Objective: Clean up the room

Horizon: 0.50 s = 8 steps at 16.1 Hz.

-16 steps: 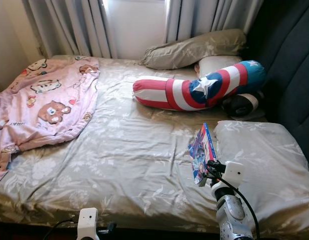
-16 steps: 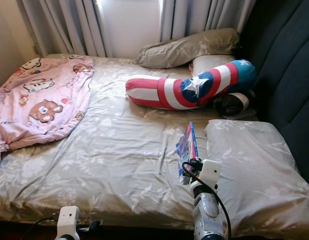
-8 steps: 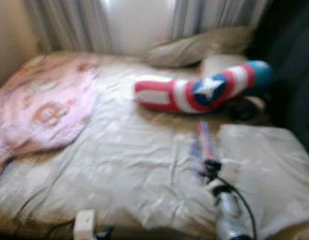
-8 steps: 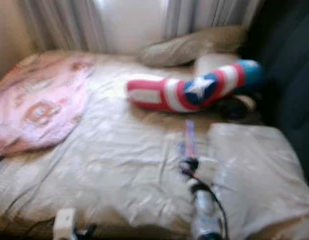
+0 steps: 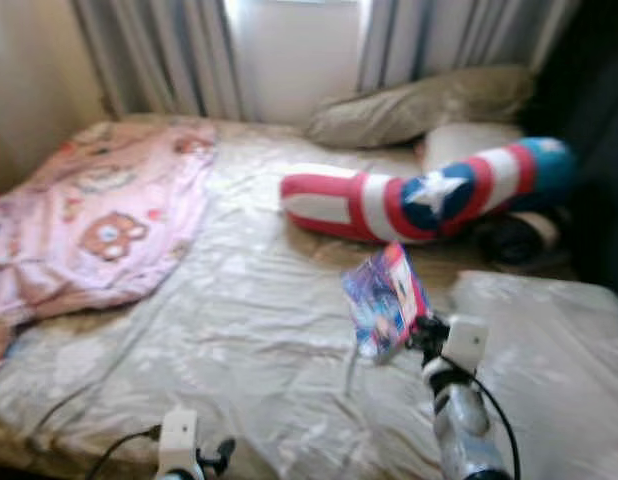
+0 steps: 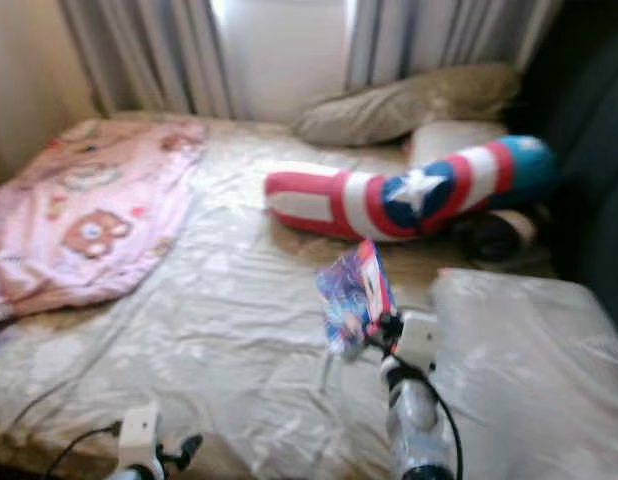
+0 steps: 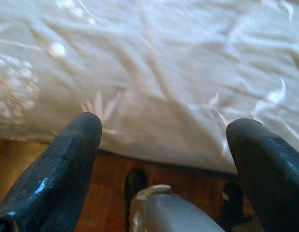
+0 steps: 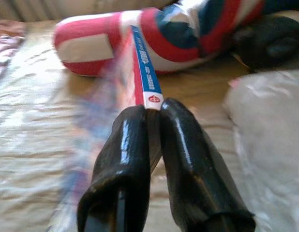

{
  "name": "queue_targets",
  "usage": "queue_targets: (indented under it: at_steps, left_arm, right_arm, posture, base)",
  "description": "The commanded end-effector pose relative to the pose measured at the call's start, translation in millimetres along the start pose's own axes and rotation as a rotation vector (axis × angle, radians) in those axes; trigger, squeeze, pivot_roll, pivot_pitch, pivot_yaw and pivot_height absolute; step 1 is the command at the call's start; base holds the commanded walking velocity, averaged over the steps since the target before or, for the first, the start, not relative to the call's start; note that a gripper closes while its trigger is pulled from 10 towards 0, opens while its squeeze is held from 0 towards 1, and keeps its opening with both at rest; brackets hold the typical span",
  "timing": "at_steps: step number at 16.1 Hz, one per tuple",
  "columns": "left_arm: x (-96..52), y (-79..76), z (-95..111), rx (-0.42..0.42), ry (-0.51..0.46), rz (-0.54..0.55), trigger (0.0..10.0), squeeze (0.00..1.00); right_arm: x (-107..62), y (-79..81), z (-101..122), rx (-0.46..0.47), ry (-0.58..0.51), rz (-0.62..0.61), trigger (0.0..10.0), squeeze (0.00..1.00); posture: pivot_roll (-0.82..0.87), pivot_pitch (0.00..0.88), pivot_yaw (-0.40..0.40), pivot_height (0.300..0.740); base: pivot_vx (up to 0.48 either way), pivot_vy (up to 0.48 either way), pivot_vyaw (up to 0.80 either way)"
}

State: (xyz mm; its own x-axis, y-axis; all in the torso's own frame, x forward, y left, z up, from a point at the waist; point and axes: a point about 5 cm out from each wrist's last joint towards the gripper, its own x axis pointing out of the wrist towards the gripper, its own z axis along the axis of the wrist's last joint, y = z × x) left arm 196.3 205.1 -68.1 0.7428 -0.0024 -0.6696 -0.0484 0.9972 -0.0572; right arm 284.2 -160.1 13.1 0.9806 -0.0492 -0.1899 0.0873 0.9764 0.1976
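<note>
Book (image 5: 383, 303) still raised off bed (image 5: 239, 330).

The book (image 5: 383, 301) is now up off the bed (image 5: 249, 330), held in the air by the right gripper (image 5: 421, 330), as it already was a second ago. Its cover now tilts toward the camera, which has itself shifted.
</note>
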Motion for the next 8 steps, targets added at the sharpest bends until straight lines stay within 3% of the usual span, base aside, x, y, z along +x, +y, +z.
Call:
queue_targets:
  at_steps: [1,5,8]
  left_arm:
    - [-4.0,7.4,-7.9,0.007,0.028,0.021,10.0,0.00]
    - [-2.9,9.7,1.0,0.008,-0.031,0.035,10.0,0.00]
    - [2.5,12.1,35.8,0.015,-0.208,0.086,10.0,0.00]
  right_arm:
    - [3.7,-2.8,9.9,0.003,-0.048,-0.017,10.0,0.00]
    - [4.0,-4.4,11.1,0.001,-0.056,-0.026,10.0,0.00]
    - [2.2,-4.7,9.3,-0.003,-0.056,-0.017,10.0,0.00]
  posture:
    - [0.07,0.000,-0.049,0.740]
    - [0.06,0.000,-0.043,0.740]
    - [0.05,0.000,-0.036,0.740]
  base:
    - [0.000,0.000,0.00]
    - [0.000,0.000,0.00]
    - [0.000,0.000,0.00]
